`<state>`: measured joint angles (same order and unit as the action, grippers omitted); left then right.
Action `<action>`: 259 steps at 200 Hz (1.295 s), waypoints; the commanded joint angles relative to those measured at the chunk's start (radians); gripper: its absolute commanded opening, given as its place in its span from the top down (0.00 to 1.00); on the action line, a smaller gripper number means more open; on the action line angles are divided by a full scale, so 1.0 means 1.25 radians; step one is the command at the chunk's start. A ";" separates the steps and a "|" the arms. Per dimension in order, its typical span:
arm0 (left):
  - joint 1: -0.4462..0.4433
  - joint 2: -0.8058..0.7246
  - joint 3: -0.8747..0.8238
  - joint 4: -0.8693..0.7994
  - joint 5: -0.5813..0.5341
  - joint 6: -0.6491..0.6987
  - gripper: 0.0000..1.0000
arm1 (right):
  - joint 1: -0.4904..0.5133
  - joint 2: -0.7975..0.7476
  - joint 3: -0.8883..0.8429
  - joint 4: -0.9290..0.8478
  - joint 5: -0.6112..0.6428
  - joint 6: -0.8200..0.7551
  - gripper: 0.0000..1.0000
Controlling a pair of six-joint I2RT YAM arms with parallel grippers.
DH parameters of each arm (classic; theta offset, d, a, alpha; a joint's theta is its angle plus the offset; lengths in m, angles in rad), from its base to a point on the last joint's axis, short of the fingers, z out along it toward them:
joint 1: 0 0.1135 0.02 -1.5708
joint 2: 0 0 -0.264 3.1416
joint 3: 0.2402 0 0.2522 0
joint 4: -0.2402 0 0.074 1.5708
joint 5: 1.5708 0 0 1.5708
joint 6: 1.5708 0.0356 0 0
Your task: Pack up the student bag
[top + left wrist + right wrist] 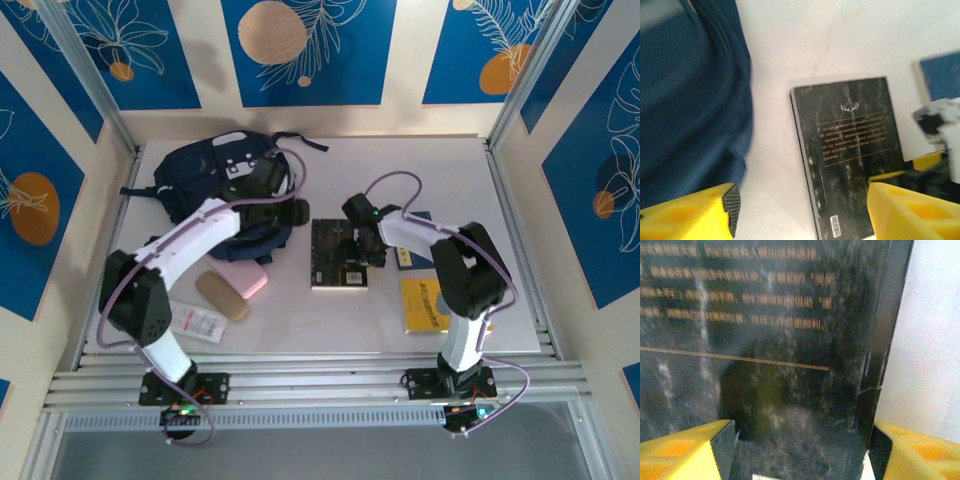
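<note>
- The student bag (200, 175) lies at the far left of the table (430, 165), its grey-white patch facing up.
- Its long axis seems to run left to right across the table, tipped a little. The left arm covers its near side, so I can't say which end is the top.
- Dark straps trail off both its left and its far-right ends.
- The left gripper (295, 213) hangs at the bag's near-right edge, jaws wide apart with nothing between them.
- A black book (335, 268) lies flat just right of the bag, lengthwise toward the back wall.
- The right gripper (362, 240) sits low over that book's right edge, jaws spread wide and holding nothing.
</note>
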<state>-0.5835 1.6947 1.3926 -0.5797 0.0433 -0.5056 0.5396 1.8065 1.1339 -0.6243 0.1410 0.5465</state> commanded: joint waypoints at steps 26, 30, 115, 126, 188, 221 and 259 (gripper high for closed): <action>-0.054 0.083 -0.096 0.130 0.096 -0.121 0.33 | -0.061 -0.133 -0.104 0.050 -0.189 0.049 0.30; -0.055 0.087 -0.104 0.135 0.093 -0.128 0.33 | -0.074 -0.144 -0.112 0.064 -0.204 0.055 0.30; -0.055 0.189 -0.185 0.319 0.197 -0.192 0.39 | -0.202 -0.051 -0.139 0.207 -0.405 0.115 0.37; -0.055 0.193 -0.189 0.340 0.219 -0.200 0.40 | -0.196 -0.032 -0.135 0.206 -0.401 0.117 0.39; -0.056 0.209 -0.209 0.443 0.337 -0.259 0.51 | -0.154 0.016 -0.115 0.188 -0.360 0.129 0.46; -0.056 0.153 -0.221 0.449 0.347 -0.247 0.57 | -0.152 0.019 -0.113 0.181 -0.348 0.130 0.48; -0.057 0.110 -0.228 0.481 0.381 -0.262 0.63 | -0.151 0.031 -0.108 0.178 -0.350 0.128 0.49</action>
<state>-0.6170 1.8912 1.1107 -0.1055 0.3550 -0.8116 0.3130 1.7844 0.9970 -0.4271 -0.2577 0.6971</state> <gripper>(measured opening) 0.382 0.512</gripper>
